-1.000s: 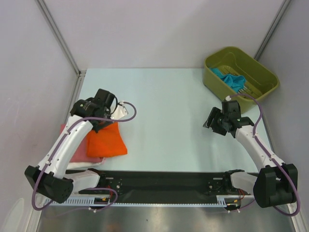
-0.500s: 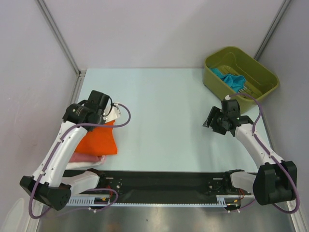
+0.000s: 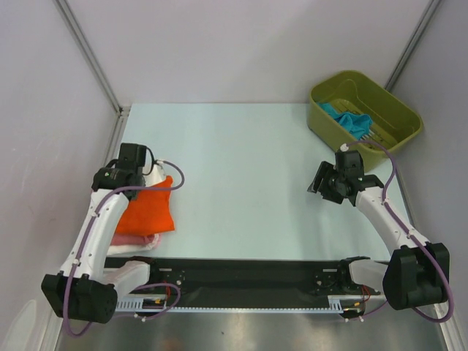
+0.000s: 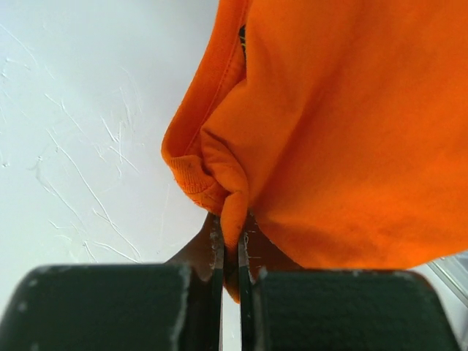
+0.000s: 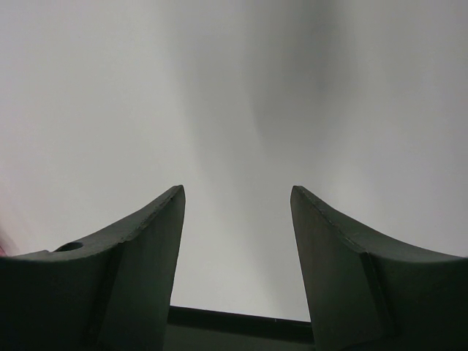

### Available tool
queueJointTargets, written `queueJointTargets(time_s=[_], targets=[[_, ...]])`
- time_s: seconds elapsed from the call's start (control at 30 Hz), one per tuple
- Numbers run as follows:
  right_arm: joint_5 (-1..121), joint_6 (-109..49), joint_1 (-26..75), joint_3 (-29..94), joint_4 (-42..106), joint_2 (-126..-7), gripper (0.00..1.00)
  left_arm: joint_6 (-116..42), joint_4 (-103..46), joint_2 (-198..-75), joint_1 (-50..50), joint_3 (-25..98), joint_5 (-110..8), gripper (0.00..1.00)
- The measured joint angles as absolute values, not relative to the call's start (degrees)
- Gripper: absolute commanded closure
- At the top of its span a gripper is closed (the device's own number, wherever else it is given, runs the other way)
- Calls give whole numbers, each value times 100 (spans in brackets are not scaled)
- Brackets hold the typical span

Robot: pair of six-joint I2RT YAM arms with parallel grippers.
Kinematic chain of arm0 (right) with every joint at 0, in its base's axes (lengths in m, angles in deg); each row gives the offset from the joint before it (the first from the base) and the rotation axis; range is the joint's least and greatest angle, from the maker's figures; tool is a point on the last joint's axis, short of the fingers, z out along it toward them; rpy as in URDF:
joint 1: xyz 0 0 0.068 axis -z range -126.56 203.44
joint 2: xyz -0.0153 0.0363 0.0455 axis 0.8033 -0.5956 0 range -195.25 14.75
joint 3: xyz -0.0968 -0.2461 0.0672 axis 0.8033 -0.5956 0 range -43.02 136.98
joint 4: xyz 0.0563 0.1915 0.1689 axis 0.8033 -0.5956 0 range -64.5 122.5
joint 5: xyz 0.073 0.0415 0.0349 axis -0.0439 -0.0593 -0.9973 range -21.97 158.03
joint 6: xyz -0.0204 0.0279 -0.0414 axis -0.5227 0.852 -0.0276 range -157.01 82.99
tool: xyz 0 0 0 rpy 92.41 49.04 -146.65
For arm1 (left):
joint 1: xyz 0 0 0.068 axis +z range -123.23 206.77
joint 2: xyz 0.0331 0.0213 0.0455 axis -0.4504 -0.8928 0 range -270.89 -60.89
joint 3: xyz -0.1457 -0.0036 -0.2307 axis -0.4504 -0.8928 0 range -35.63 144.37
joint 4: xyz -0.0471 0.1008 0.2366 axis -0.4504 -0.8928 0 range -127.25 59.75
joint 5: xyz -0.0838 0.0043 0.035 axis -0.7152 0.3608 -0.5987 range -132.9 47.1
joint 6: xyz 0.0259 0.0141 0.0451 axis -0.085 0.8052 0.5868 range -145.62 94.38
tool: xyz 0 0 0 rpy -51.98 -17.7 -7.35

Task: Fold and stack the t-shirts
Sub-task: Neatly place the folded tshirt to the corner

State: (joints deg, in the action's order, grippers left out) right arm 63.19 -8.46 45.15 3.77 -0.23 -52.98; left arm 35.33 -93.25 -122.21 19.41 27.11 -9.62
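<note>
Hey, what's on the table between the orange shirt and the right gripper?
Nothing. In the top view the table is bare between the orange shirt and the open right gripper.

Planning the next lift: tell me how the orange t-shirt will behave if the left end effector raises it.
Likely floppy: the orange t-shirt bunches into soft folds where the left end effector pinches it. Probably light: the cloth looks thin. Its loose fold may open.
</note>
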Motion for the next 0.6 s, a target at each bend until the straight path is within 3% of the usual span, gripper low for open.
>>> queueJointTargets(time_s=[0.6], targets=[[6413,-870,4521,386,-30,-5302,35,4779,-7301,-12503,3690,1845,-1355,100]])
